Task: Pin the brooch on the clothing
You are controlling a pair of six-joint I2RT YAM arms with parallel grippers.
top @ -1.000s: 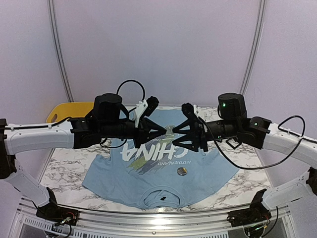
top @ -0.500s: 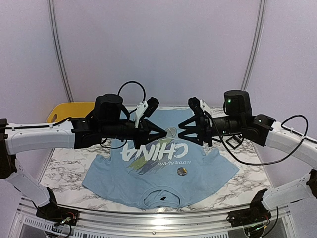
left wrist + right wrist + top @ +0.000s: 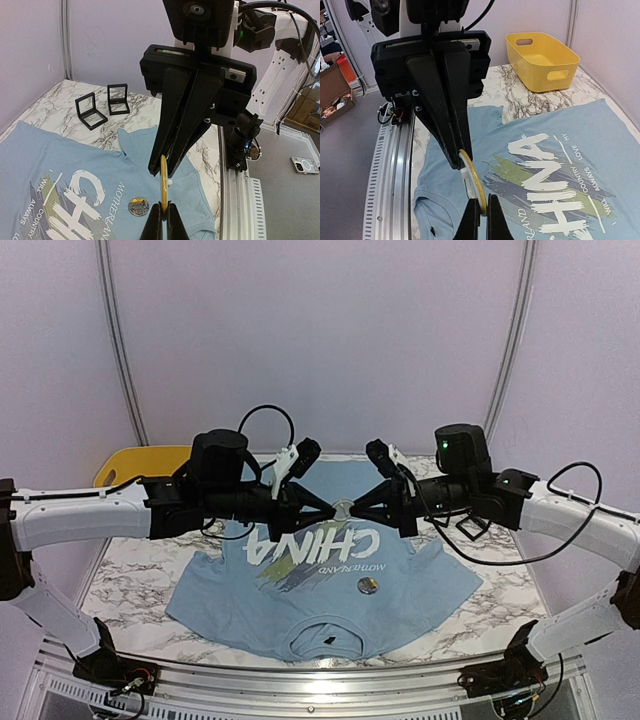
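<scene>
The light blue "CHINA" T-shirt (image 3: 300, 590) lies flat on the marble table. Both grippers meet in the air above its chest. My left gripper (image 3: 334, 508) is shut on a round, yellow-rimmed brooch (image 3: 343, 508). My right gripper (image 3: 353, 508) is shut on the opposite edge of the same brooch. In the left wrist view the brooch (image 3: 163, 180) stands edge-on between my left gripper (image 3: 163, 219) below and the right gripper's fingers (image 3: 172, 150) above. In the right wrist view my right gripper (image 3: 483, 212) grips the brooch's (image 3: 474, 182) lower rim. A second round brooch (image 3: 368, 585) lies on the shirt.
A yellow basket (image 3: 140, 462) stands at the back left of the table, also in the right wrist view (image 3: 542, 60). Two small black frames (image 3: 91, 111) stand on the marble at the back right, beyond the shirt. A metal rail (image 3: 300, 680) runs along the near edge.
Half a second ago the right gripper had drawn back to the right, away from the brooch held by the left gripper. It has since moved back left and closed on the brooch.
</scene>
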